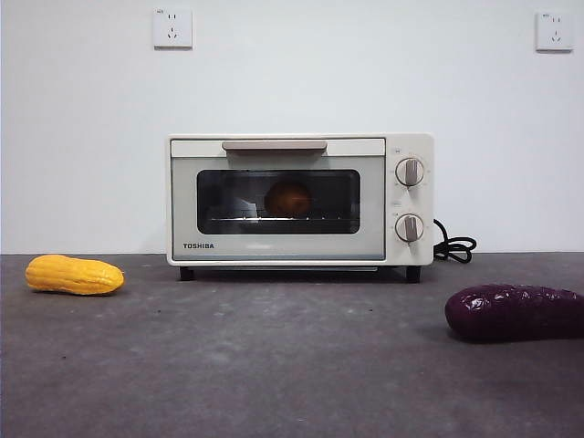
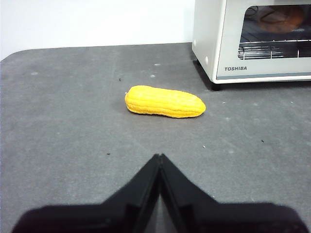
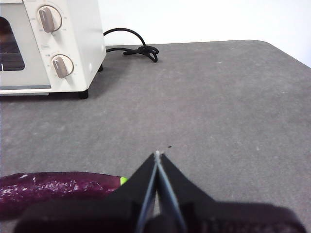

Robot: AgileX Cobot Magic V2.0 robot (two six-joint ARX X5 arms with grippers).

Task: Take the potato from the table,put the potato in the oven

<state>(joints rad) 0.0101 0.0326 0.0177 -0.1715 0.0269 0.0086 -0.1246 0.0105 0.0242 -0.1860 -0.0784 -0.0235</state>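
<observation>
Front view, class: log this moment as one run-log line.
potato: inside oven | door: closed | left gripper: shut | right gripper: shut

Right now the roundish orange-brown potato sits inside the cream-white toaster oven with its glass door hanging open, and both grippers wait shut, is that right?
Not quite: the door is closed. The front view shows the roundish orange-brown potato on the rack behind the shut dark glass door of the cream-white toaster oven. The rest holds: the left gripper and right gripper wait shut, holding nothing.

Bare test bench, plain white wall (image 1: 292, 73) with sockets (image 1: 172, 28), rough grey table (image 1: 274, 365), toaster oven (image 1: 299, 201)
</observation>
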